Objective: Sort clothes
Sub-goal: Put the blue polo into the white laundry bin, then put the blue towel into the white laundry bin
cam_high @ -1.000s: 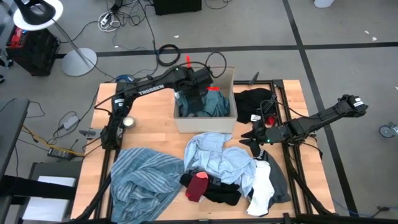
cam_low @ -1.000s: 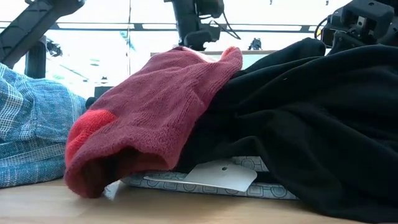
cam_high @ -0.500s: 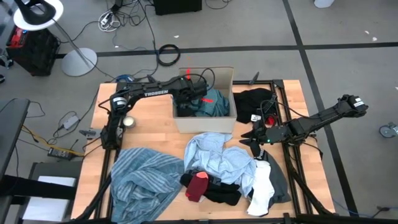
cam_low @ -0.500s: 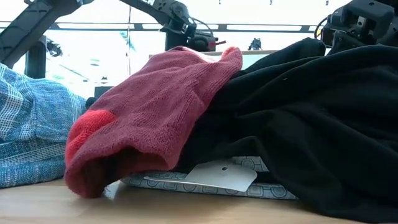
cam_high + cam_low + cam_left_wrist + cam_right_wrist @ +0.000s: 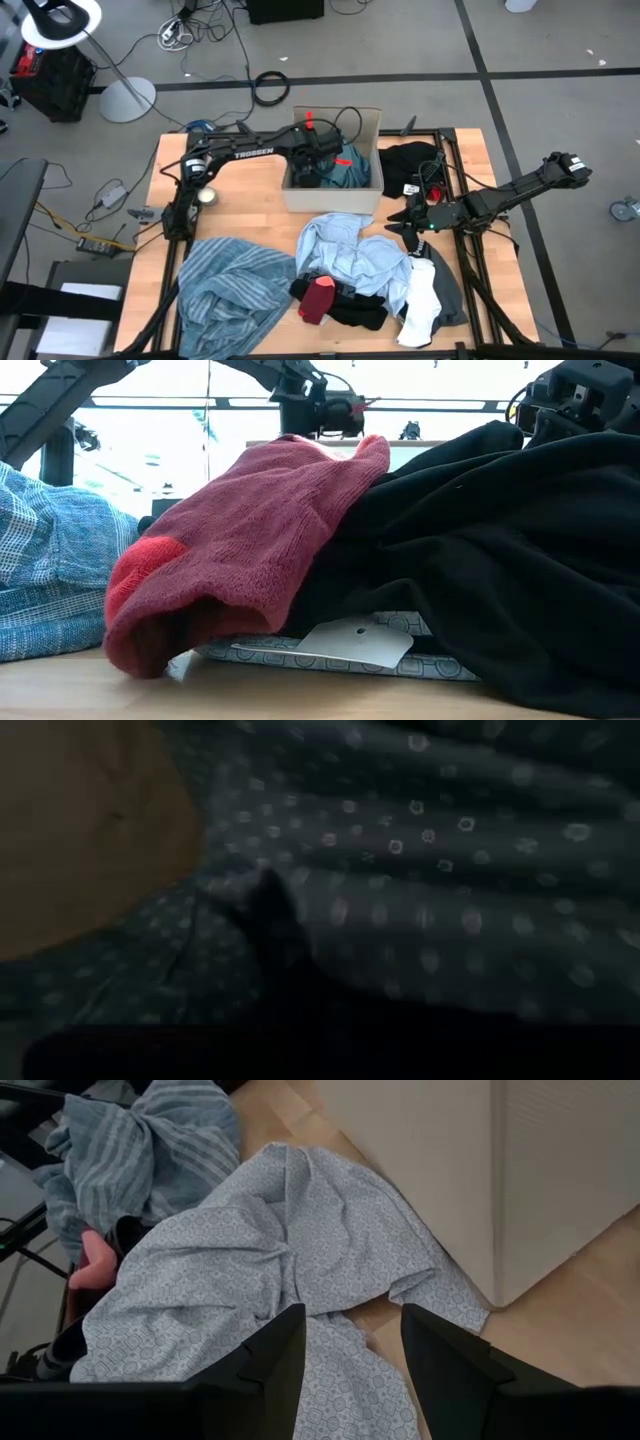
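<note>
left pincer (image 5: 318,172): grip unclear, in cardboard box (image 5: 330,199) | right pincer (image 5: 345,1342): released above crumpled patterned shirt (image 5: 260,1270)

Beige cardboard box (image 5: 330,197) holds a crumpled teal dotted garment (image 5: 350,172). On the pale wooden tabletop (image 5: 245,205), a blue-grey striped cloth (image 5: 230,285), a light blue finely patterned shirt (image 5: 350,250), a small red knitted piece (image 5: 318,297), black fabric (image 5: 360,312), and a white cloth (image 5: 420,305).
</note>
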Robot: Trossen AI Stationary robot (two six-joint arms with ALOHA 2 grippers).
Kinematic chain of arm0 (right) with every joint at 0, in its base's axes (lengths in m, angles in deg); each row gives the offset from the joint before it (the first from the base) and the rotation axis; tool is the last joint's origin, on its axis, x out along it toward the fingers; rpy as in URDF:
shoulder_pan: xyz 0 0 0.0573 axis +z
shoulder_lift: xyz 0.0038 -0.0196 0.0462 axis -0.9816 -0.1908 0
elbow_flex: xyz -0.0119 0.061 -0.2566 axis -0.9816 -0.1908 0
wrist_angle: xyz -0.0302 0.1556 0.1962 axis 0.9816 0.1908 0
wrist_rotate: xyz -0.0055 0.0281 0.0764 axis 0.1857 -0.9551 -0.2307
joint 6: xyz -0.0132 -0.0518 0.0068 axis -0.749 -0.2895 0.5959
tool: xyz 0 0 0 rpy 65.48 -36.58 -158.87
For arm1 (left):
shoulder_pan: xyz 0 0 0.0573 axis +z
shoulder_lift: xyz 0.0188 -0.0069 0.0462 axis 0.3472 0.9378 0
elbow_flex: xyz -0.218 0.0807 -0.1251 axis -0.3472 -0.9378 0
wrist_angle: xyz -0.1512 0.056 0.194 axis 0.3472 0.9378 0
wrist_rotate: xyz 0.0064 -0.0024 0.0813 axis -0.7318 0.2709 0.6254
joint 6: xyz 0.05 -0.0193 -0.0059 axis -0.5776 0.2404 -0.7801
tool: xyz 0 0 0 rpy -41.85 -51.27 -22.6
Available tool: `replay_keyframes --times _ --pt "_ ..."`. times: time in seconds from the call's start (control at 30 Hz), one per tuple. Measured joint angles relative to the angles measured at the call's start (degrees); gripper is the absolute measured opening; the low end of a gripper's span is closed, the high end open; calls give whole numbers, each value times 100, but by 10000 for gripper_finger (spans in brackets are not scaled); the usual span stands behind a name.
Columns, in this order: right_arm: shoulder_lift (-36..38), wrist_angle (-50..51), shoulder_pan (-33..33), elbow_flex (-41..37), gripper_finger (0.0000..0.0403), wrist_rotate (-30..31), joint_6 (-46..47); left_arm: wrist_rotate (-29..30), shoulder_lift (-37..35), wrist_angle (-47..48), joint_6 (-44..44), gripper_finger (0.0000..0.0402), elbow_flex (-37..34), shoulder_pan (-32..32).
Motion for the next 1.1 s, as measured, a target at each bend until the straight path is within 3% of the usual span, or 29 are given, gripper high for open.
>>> replay_keyframes --times 0.2,0.33,0.5,0.77,0.93,1.1 --pt "0 -1 0 0 167 0 0 1018 0 35 -17 90 162 -164" --pt "0 -1 0 0 167 0 0 1163 -2 43 -16 90 239 -258" --pt "0 -2 0 0 167 0 -2 103 -7 46 -65 90 369 -341" --pt "0 3 0 0 167 0 -2 -1004 -240 -257 616 90 1131 -347" --pt "2 9 0 0 167 0 0 -1420 -792 -576 665 90 1352 -391" --pt "1 -5 1 0 167 0 0 -1430 -1367 -497 813 90 1356 -472"
